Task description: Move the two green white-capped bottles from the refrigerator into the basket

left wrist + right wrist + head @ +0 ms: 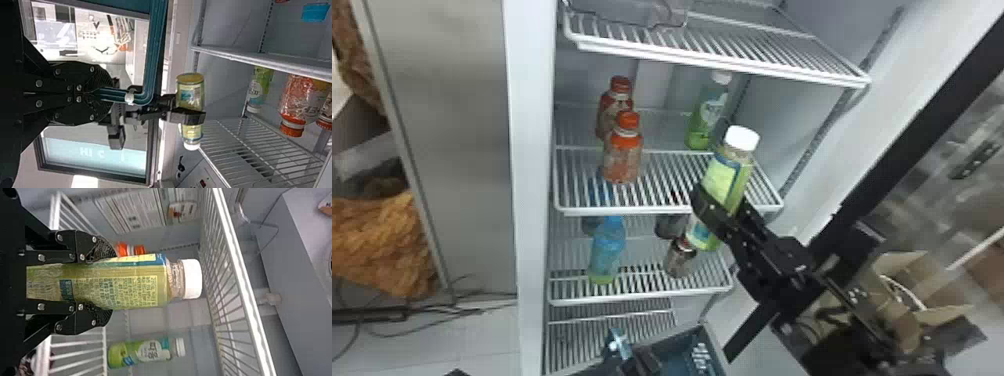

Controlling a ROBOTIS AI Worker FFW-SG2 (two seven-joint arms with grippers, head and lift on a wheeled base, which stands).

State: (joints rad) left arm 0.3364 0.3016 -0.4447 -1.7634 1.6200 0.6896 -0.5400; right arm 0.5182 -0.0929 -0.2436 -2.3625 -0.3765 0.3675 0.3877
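In the head view my right gripper [719, 212] is shut on a green white-capped bottle [727, 172], which leans in front of the middle shelf's right end. The right wrist view has this bottle [129, 282] between both fingers of the right gripper [98, 282], cap pointing away. A second green white-capped bottle [707, 117] stands at the back right of the middle shelf. Low in the head view, my left gripper [639, 362] is at the dark blue basket [677, 345]. The left wrist view shows the left gripper [103, 94] shut at the rim of the basket [154, 51].
Two orange-capped bottles [622, 160] stand left on the middle shelf [667, 207]. Below are a blue bottle [608, 250] and a small dark bottle [679, 257]. Wire racks edge the space above and below, and the open fridge door [907, 130] lies to the right.
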